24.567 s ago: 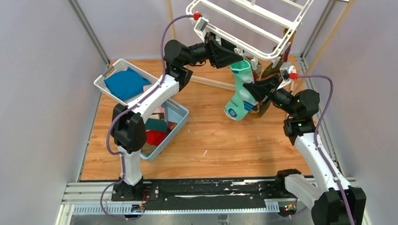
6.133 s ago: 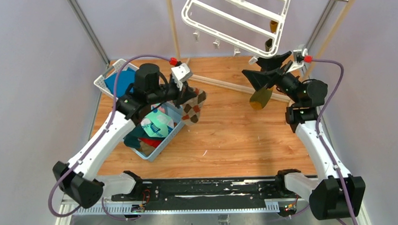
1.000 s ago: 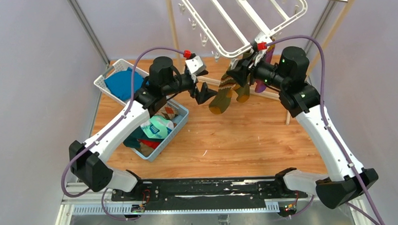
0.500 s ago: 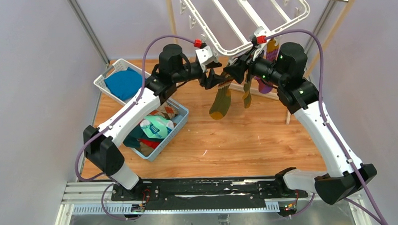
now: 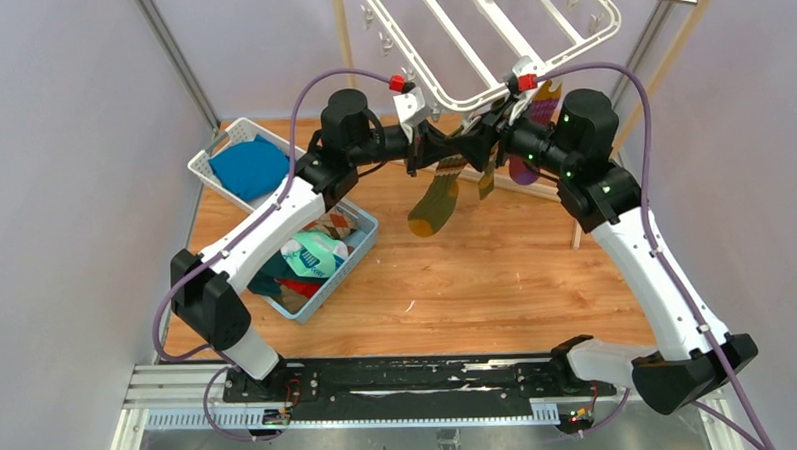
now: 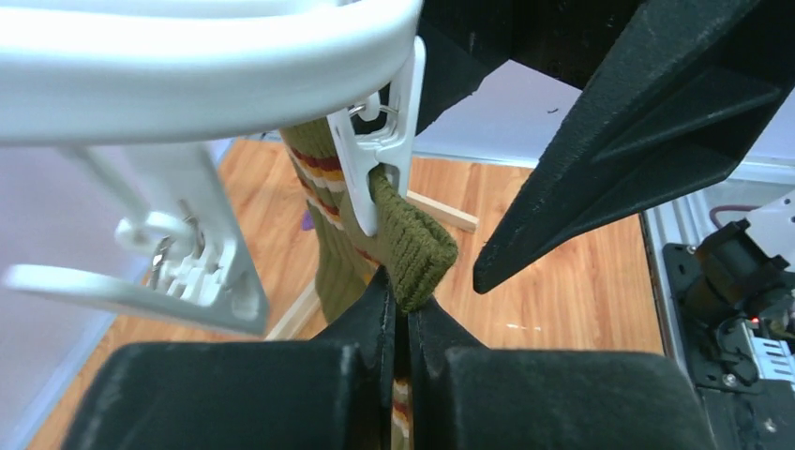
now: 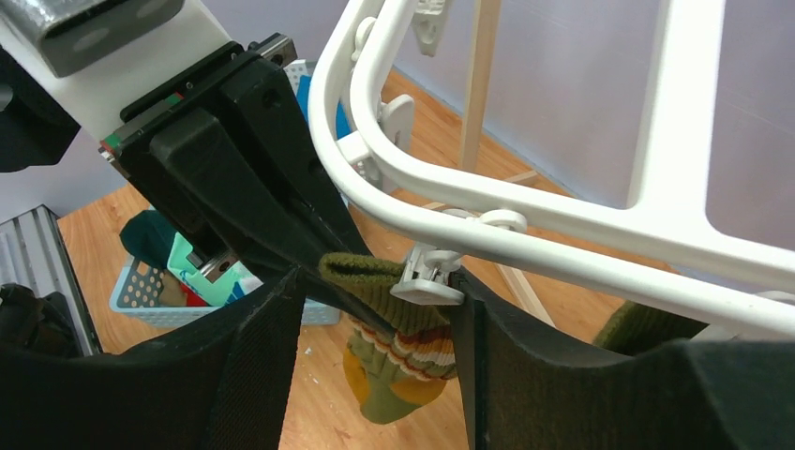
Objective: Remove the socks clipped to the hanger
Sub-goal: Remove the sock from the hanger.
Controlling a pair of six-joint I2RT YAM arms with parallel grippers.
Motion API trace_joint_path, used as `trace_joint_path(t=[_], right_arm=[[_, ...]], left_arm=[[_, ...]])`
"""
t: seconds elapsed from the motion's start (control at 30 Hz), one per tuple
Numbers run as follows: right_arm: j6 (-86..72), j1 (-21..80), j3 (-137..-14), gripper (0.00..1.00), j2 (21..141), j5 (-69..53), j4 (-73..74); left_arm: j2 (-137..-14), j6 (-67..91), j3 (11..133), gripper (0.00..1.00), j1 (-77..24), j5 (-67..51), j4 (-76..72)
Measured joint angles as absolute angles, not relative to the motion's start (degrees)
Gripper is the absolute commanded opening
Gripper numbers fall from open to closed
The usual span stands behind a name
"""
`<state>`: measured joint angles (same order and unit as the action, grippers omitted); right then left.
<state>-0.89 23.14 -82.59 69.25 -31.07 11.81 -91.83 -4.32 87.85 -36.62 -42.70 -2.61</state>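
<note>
1. Olive striped sock (image 5: 432, 199) hangs from a clip (image 6: 380, 150) at the near corner of the hanger (image 7: 562, 242). A second olive sock (image 7: 647, 328) hangs just beside it on the same edge.
2. The step in hand, as I read it, is freeing this one sock. One arm holds the fabric while the other sets up on the clip.
3. Left gripper (image 6: 401, 309): its fingers (image 6: 370, 323) are pressed almost together on the sock just beneath the clip. Striped knit shows in the slit between them.
4. Right gripper (image 7: 375, 281): its fingers (image 7: 253, 375) stand moderately apart, one on each side of the clip. One seems to touch the clip's end and the other sits beside the cuff. It grips nothing.
5. The next move likely calls for the right fingers to squeeze the clip so that its mouth opens, then a downward pull by the left arm. Tugging too soon could swing the hanger.
6. Loose socks (image 5: 311, 258) lie in the blue basket (image 5: 346, 277) near the left edge of the table (image 5: 456, 273), so that is probably the destination.
</note>
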Motion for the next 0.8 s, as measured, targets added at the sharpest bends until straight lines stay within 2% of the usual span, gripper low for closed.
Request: trace_joint_path(t=[0.17, 0.27, 0.3, 0.37, 0.57, 0.8], right_arm=[[-0.58, 22.98, -80.66, 0.74, 66.89, -30.59, 11.86], [-0.38, 21.5, -78.61, 0.89, 64.49, -32.08, 11.79], [-0.32, 20.53, -77.6, 0.91, 63.46, -33.19, 11.77], [-0.16, 18.44, -75.66, 0.91, 61.43, -35.44, 11.7], [0.27, 13.54, -71.24, 0.85, 57.32, -43.79, 10.07], [-8.58, 12.86, -69.76, 0.81, 61.91, -51.33, -5.21]], left_arm=[[-91.44, -1.26, 86.89, 0.0, -36.62, -42.76, -4.51], [-90.52, 0.21, 85.54, 0.0, -36.6, -42.39, -5.13], [-90.06, 0.86, 84.99, 0.0, -36.56, -42.33, -5.5], [-89.32, 2.15, 84.18, 0.0, -36.4, -42.28, -6.2], [-87.79, 6.26, 82.81, 0.0, -35.68, -42.52, -9.08], [-87.55, 9.98, 81.58, 0.0, -35.53, -43.68, -11.99]])
